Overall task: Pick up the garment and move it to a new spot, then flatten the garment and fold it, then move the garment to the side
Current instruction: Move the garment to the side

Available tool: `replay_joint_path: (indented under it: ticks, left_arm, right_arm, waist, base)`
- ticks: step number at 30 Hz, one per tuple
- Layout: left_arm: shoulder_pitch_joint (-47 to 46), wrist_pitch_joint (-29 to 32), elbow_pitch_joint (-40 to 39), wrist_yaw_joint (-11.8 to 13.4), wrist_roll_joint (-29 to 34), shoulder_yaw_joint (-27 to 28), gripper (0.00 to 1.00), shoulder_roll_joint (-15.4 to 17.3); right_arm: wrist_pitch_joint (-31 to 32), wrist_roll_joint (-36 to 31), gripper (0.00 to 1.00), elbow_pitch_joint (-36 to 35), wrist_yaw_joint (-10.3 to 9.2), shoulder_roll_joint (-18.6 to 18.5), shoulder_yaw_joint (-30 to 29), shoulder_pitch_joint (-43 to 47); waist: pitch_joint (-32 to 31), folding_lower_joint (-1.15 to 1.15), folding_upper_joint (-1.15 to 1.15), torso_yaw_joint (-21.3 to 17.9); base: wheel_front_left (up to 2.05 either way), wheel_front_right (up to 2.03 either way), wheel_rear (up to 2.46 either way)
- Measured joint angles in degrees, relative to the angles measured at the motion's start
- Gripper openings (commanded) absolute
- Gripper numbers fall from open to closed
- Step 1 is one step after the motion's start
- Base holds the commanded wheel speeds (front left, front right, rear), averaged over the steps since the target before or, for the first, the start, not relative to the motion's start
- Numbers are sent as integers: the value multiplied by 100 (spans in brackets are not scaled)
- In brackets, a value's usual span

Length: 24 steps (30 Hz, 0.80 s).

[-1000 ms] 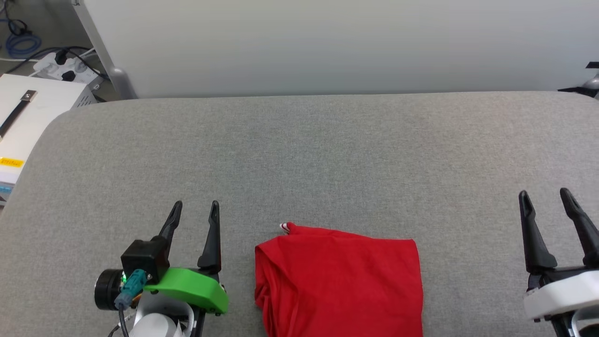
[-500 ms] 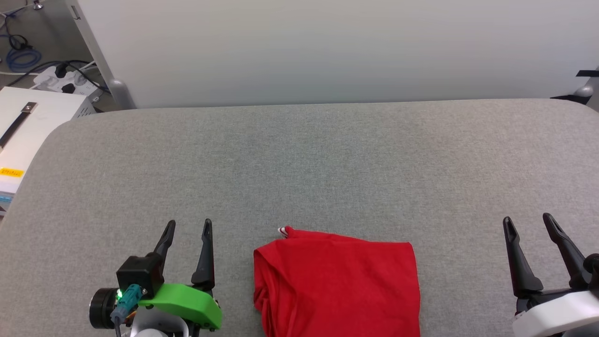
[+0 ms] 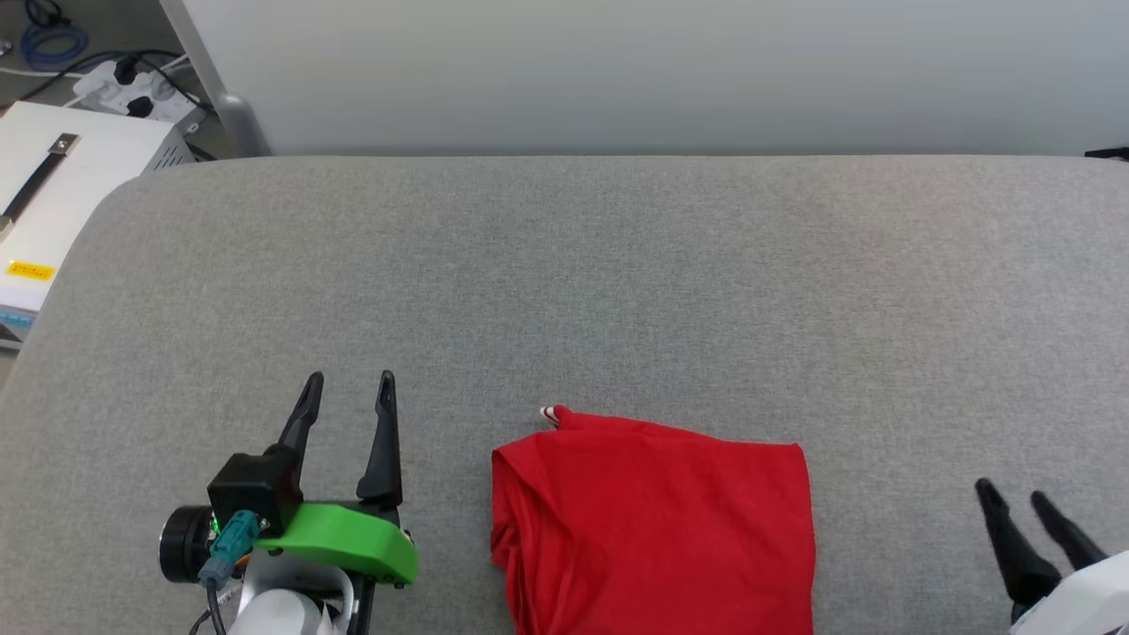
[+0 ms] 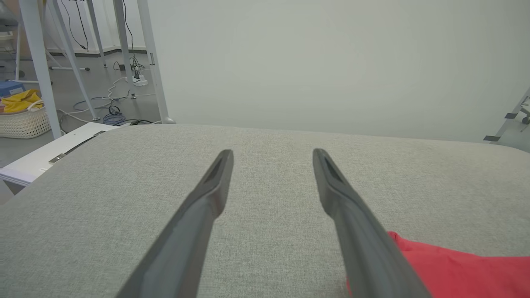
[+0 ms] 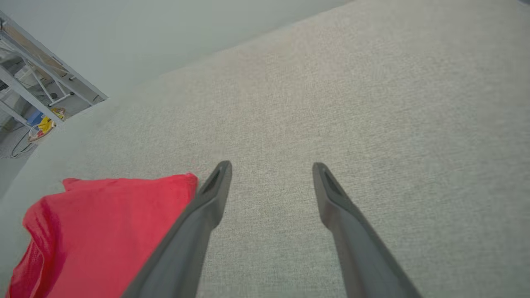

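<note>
The garment (image 3: 653, 520) lies folded into a compact red rectangle on the grey padded table (image 3: 564, 282), near its front edge, with a bit of red-white trim poking out at its far left corner. Its lettering is hidden. My left gripper (image 3: 348, 392) stands open to the garment's left, apart from it, nothing between its fingers. My right gripper (image 3: 1014, 498) is open low at the right, well clear of the cloth. The garment's red edge (image 4: 447, 265) shows right of the left gripper (image 4: 271, 155). It lies left of the right gripper (image 5: 271, 167) as a red fold (image 5: 103, 231).
A white cabinet (image 3: 53, 203) stands off the table's left edge, with a power strip and cables (image 3: 132, 84) on the floor behind it. A pale wall panel (image 3: 617, 70) rises behind the table's far edge. Grey padding stretches bare beyond the garment.
My right gripper has drawn back toward the bottom right corner. The head camera has shifted, so the whole picture moved; the garment lies as before and the left gripper stays open beside it.
</note>
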Motion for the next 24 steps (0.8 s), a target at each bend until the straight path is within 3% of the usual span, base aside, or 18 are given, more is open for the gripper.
replay_joint_path:
  ticks: [9, 14, 24]
  left_arm:
    - [-223, 0, -214, -76, 190, 103, 100, -266]
    - [-279, 0, -185, -160, 307, 131, 100, -398]
    - [-304, 0, -174, -304, 485, 333, 100, -717]
  right_arm:
    - [1079, 1469, 100, 692, -1, -341, 822, -129]
    - [1432, 2187, 100, 710, 0, -478, 1447, -289]
    - [1839, 2710, 100, 955, 9, -777, 1918, -529]
  waist:
    - [446, 0, 0, 276]
    - [635, 0, 0, 508]
    - [925, 0, 0, 945]
  base:
    - [0, 0, 0]
    - [0, 0, 0]
    - [0, 0, 0]
